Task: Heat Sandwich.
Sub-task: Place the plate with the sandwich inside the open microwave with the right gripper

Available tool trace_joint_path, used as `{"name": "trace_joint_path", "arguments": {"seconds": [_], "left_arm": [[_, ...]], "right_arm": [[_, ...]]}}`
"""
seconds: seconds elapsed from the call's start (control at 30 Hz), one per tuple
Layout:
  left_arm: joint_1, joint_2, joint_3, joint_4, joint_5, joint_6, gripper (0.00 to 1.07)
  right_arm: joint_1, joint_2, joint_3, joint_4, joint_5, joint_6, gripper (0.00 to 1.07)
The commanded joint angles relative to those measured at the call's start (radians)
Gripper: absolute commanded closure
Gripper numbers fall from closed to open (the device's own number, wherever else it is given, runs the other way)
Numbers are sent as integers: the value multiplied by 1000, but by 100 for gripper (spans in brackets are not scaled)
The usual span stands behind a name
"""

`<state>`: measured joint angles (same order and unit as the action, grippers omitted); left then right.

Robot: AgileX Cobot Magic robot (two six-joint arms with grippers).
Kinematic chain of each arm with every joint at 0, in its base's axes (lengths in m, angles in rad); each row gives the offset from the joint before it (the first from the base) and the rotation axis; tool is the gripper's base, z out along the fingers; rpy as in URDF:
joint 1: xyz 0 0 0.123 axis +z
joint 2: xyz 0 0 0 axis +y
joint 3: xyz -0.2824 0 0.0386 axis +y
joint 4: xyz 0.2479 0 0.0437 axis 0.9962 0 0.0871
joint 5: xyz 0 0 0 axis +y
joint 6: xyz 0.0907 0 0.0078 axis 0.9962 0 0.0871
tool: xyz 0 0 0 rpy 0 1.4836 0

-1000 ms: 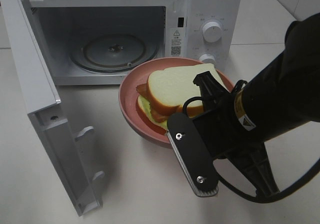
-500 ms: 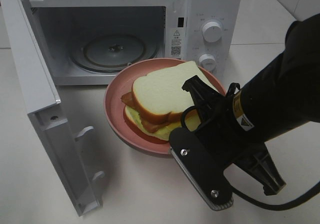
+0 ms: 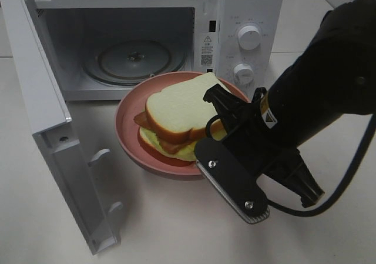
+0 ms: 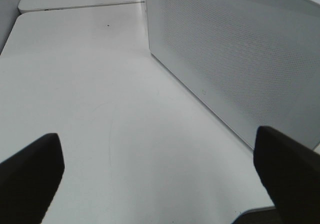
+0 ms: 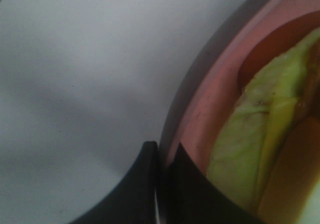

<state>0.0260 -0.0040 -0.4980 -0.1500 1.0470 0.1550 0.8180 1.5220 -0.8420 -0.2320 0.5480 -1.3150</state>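
The sandwich (image 3: 176, 114), white bread over green lettuce and reddish filling, lies on a round pink plate (image 3: 126, 123) held just in front of the open microwave (image 3: 247, 5). My right gripper (image 3: 218, 129) is shut on the plate's right rim. In the right wrist view its jaws pinch the plate's rim (image 5: 215, 99), with the sandwich's lettuce (image 5: 250, 134) just beside them. The right gripper (image 5: 162, 179) shows there only as two dark tips closed on the rim. My left gripper (image 4: 160, 179) is open, with nothing between its fingers, over bare table beside the microwave's perforated side wall (image 4: 240, 59).
The microwave door (image 3: 41, 111) swings out wide at the left, reaching toward the table's front. A glass turntable (image 3: 132, 58) sits inside the cavity. Two knobs (image 3: 249, 36) are on the right panel. My right arm and its cable cover the table's right side.
The plate with the sandwich has moved left and slightly toward the microwave opening, carried by my right gripper. The left gripper stays open.
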Motion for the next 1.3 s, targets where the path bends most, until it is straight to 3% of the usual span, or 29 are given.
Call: {"name": "trace_joint_path", "arguments": {"seconds": [0.03, 0.47, 1.3], "left_arm": [[-7, -26, 2, 0, -8, -5, 9], [-7, -26, 2, 0, -8, -5, 9], [-7, -26, 2, 0, -8, -5, 9]], "right_arm": [[-5, 28, -56, 9, -7, -44, 107], [-75, 118, -176, 112, 27, -178, 107], [-75, 310, -453, 175, 119, -208, 107]]}}
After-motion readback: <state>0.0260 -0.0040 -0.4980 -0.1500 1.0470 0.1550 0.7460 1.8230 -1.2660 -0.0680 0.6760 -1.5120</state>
